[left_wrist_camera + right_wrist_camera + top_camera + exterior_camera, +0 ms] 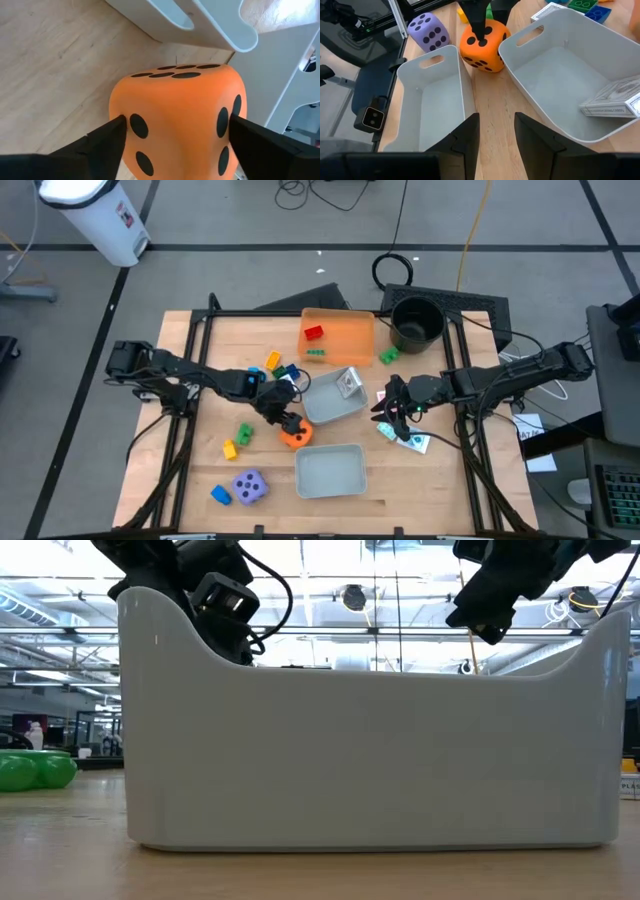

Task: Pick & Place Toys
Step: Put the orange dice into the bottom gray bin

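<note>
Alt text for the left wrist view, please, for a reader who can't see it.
An orange die with black pips fills the frame on the wooden table, with the left gripper around it, one dark finger against each side. Behind the die are the pale rims of two grey trays.

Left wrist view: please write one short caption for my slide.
Left gripper straddles the orange die on the wooden table, beside a grey tray.

Probably a robotics lab — ceiling strip lights (60,585), floor cables (330,192).
</note>
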`<move>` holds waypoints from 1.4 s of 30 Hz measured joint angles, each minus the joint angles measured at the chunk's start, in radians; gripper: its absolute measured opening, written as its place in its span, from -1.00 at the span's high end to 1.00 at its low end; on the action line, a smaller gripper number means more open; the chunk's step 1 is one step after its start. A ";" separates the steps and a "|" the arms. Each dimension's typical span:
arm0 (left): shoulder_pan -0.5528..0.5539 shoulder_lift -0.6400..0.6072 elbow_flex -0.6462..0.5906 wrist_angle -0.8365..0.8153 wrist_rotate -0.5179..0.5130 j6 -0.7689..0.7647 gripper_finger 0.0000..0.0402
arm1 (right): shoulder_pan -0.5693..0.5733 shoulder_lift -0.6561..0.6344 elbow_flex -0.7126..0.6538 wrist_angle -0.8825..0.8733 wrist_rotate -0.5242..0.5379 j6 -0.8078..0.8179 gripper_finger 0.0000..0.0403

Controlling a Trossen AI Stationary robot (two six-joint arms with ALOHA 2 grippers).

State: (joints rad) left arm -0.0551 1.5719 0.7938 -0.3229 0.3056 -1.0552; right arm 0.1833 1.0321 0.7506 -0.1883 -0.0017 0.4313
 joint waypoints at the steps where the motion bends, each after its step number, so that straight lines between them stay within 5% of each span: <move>1: 0.000 0.000 0.000 0.000 -0.001 0.000 -0.48 | 0.000 0.000 0.000 0.000 0.000 0.000 0.43; 6: 0.000 -0.001 0.000 -0.001 -0.006 0.020 -0.20 | 0.000 0.000 0.000 -0.001 0.000 -0.004 0.44; 23: 0.038 -0.159 -0.010 -0.169 -0.077 0.078 -0.09 | -0.002 0.000 0.000 -0.003 0.007 -0.032 0.45; 33: 0.056 -0.244 -0.010 -0.268 -0.099 0.086 0.26 | -0.002 0.000 0.000 -0.002 0.031 -0.036 0.45; 42: 0.056 -0.245 -0.008 -0.268 -0.082 0.088 0.30 | -0.002 0.000 0.000 -0.002 0.031 -0.036 0.46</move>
State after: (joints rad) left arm 0.0006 1.3266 0.7860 -0.5911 0.2241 -0.9668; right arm 0.1818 1.0321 0.7509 -0.1905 0.0292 0.3954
